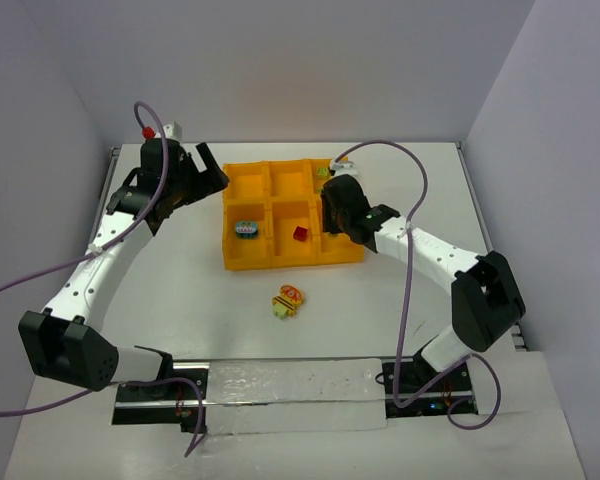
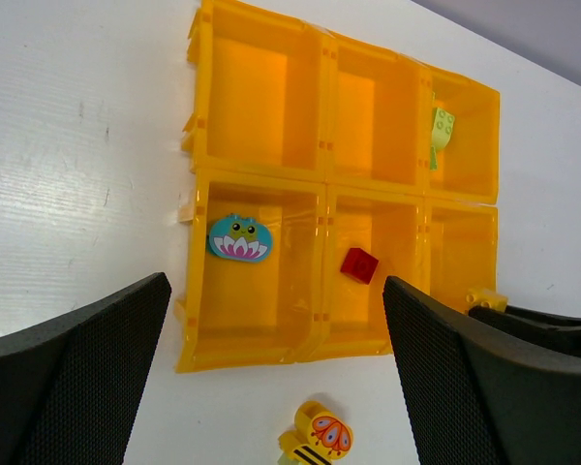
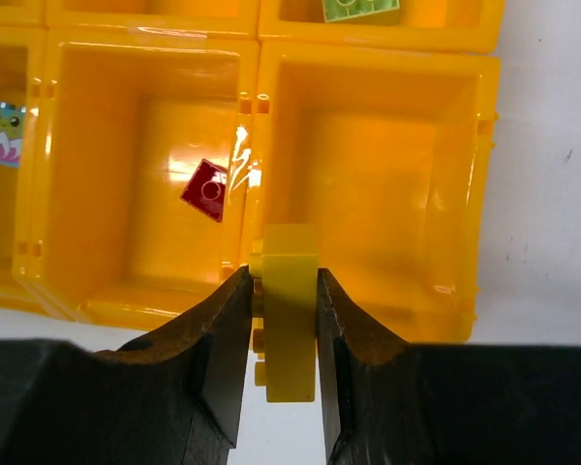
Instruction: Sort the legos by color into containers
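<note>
You've got a teal piece (image 1: 246,230) in the tray's (image 1: 280,262) near left well, a red brick (image 1: 300,233) tilted in the near middle one, and a green brick (image 2: 441,131) leaning in the far right. The yellow brick (image 3: 290,310) is pinched upright in your right gripper (image 3: 289,281) at the near right well. A yellow-orange cluster (image 1: 288,300) lies outside, just in front.

We see the tray (image 1: 280,262) holding a teal lego (image 1: 246,230) in its near-left well (image 1: 255,212) and a red lego (image 1: 300,233) in its near-middle well (image 1: 290,214); a yellow-orange cluster (image 1: 288,300) lies near its front wall.

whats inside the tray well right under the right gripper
No lego shows in the well; its floor looks bare. The right gripper and its yellow brick hide the near edge.
</note>
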Controlling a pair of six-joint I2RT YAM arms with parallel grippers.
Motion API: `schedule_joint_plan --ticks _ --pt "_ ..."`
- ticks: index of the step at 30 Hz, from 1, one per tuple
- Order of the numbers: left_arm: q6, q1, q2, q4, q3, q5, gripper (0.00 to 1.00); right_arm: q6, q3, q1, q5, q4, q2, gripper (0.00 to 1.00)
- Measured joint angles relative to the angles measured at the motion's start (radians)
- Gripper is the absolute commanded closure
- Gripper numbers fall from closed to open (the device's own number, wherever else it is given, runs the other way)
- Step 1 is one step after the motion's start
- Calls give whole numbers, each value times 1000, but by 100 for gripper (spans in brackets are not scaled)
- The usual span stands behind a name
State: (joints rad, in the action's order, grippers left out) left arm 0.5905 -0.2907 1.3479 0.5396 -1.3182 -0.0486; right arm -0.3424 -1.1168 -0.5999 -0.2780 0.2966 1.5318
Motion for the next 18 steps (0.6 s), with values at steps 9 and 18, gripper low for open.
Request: schedule_joint_plan --ticks 9,18 --pt "0 0 0 -4 2 10 1 -5 -2 5 -19 -4 37 15" --pt "-1 0 0 -5 2 9 1 64 44 -266 -2 19 -93 15"
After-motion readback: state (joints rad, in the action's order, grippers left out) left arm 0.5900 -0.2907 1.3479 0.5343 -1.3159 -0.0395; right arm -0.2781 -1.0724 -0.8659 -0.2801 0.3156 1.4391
